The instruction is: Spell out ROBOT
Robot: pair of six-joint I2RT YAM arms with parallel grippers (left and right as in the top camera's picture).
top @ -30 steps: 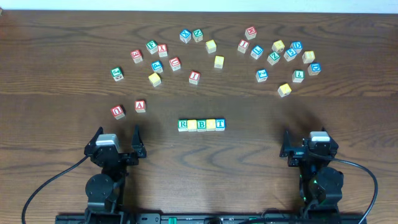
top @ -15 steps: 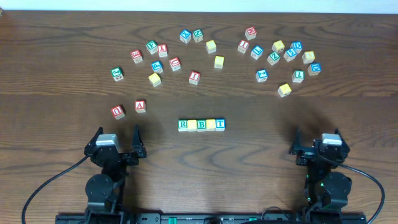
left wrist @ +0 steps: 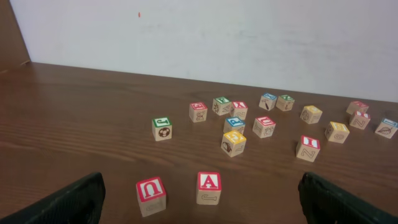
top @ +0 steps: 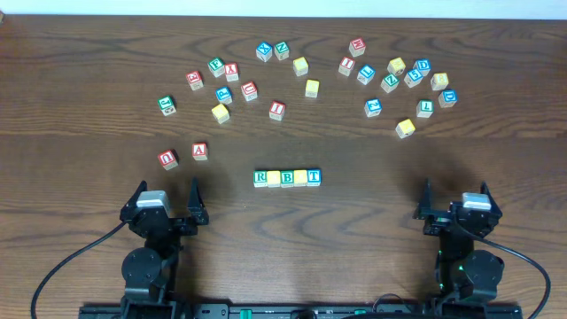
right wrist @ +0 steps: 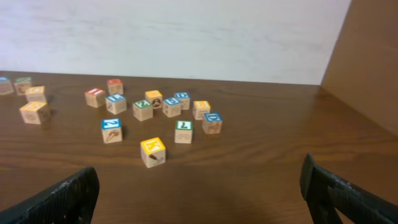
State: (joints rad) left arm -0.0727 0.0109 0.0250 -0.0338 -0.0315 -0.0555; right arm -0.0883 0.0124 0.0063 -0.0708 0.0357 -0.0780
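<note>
- While both arms sit at the near side of the table [top: 80,186], the left gripper [top: 166,190] has its jaws spread wide. It holds nothing and touches nothing, and lies near-left of the ROBOT row [top: 287,177].
- The right gripper [top: 455,193] is likewise at full spread and empty, near-right of the row and well apart from it.
- The row runs R cube [top: 260,178], yellow cube [top: 274,178], B cube [top: 287,178], second yellow cube [top: 300,177], T cube [top: 314,176]. The five touch side by side in one straight line.
- The red U cube [top: 168,159] and red A cube [top: 200,151] sit left of the row, just beyond the left gripper's fingers.
- Loose cubes [top: 366,74] scatter in an arc beyond the row, short of the table's far edge at the white wall [left wrist: 249,37].
- Bare wood surrounds the row on every side, widest toward the near edge.
</note>
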